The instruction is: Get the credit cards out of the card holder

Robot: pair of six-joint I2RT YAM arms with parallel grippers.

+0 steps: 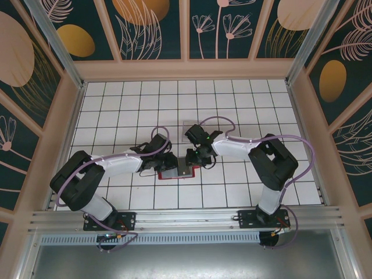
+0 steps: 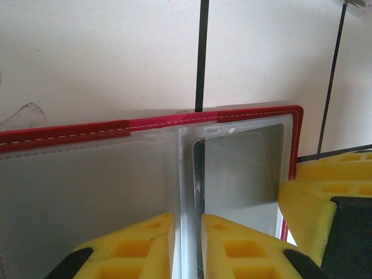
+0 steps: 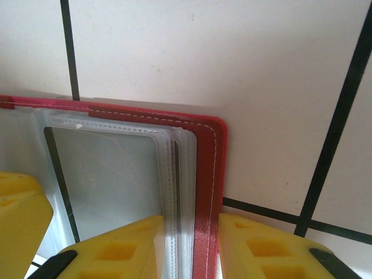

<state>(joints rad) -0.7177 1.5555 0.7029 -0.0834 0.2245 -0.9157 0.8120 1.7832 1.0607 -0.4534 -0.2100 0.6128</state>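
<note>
The red card holder (image 1: 174, 173) lies open on the white tiled floor between both arms. My left gripper (image 2: 187, 247) is part open around the clear plastic sleeve fold at the middle of the card holder (image 2: 145, 123). Inside the sleeve to its right a pale credit card (image 2: 244, 168) shows through the plastic. My right gripper (image 3: 190, 247) is part open around the card holder's red cover edge (image 3: 206, 174) together with its stack of clear sleeves. The same pale card (image 3: 110, 174) sits in the top sleeve there. In the top view the left gripper (image 1: 170, 163) and right gripper (image 1: 190, 158) meet over the holder.
A clear plastic stand (image 1: 191, 126) sits on the tiles just behind the right gripper. The right gripper's yellow finger (image 2: 314, 200) stands close at the holder's right end, and the left gripper's finger (image 3: 17, 218) at the left. Wooden walls (image 1: 186, 70) enclose the floor.
</note>
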